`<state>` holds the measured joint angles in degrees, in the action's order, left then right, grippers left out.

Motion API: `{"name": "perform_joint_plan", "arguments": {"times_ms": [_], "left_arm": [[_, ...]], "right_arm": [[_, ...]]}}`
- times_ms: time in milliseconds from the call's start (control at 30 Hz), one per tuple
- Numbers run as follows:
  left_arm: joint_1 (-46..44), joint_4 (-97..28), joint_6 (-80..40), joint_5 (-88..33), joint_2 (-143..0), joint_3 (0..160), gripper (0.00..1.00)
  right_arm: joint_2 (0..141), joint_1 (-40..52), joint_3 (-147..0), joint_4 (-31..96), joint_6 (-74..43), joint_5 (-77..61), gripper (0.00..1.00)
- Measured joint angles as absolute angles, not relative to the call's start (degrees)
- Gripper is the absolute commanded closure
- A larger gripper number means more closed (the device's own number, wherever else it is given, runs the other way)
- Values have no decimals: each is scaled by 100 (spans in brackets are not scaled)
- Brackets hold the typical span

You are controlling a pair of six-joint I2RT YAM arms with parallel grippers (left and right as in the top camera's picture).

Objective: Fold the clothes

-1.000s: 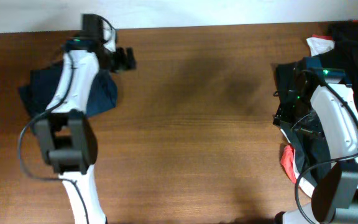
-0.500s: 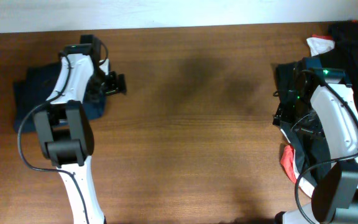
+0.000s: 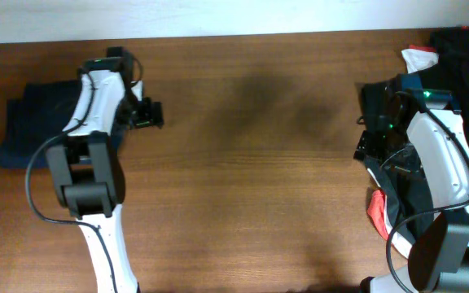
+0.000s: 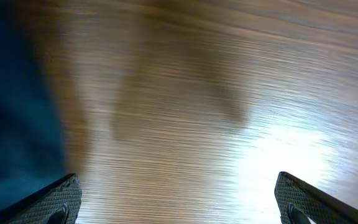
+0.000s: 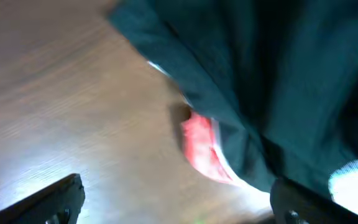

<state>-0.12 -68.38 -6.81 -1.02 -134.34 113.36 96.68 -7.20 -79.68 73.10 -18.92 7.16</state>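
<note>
The navy shorts are lying in a flat, compact bundle near the far left corner of the tabletop, close to the left edge. The white left arm is reaching across their right side and hiding that part of the fabric. The left gripper is sitting just beyond the shorts' right edge, over bare wood and pointing almost straight down at the tabletop. In the left wrist view its fingers are standing spread wide, with nothing between them but wood grain. A band of the blue fabric is showing along the left side of that blurred view.

At the right edge, the black clothes are piling up from the far right corner down along the side. A white cloth is peeking out at the far end and a red cloth is showing nearer the front. The right arm is bending over this heap. The right gripper is hanging above the heap's inner border with its fingers spread apart and gripping nothing. Below it, dark fabric is draping over the red cloth where the pile is meeting the bare wood. This view is blurred too, so I cannot tell whether the gripper is touching the fabric.
</note>
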Motion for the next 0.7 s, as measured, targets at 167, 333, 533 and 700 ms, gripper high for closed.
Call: {"name": "perform_joint_plan", "arguments": {"times_ms": [167,333,533,700], "left_arm": [[-698,-7518,-639,-80,-12903,11336,1],[-869,-9111,-668,-86,-12652,11384,1],[-840,-9653,-687,-434,-12641,11360,1],[-840,-9640,-690,-554,-12189,11002,1]], "right_arm": [[9668,-720,-7968,7094,-880,-565,1],[9668,-720,-7970,8007,-530,-989,2],[9636,-720,-7970,8635,-401,-1179,1],[8919,-720,-7942,8132,-388,-1194,1]]}}
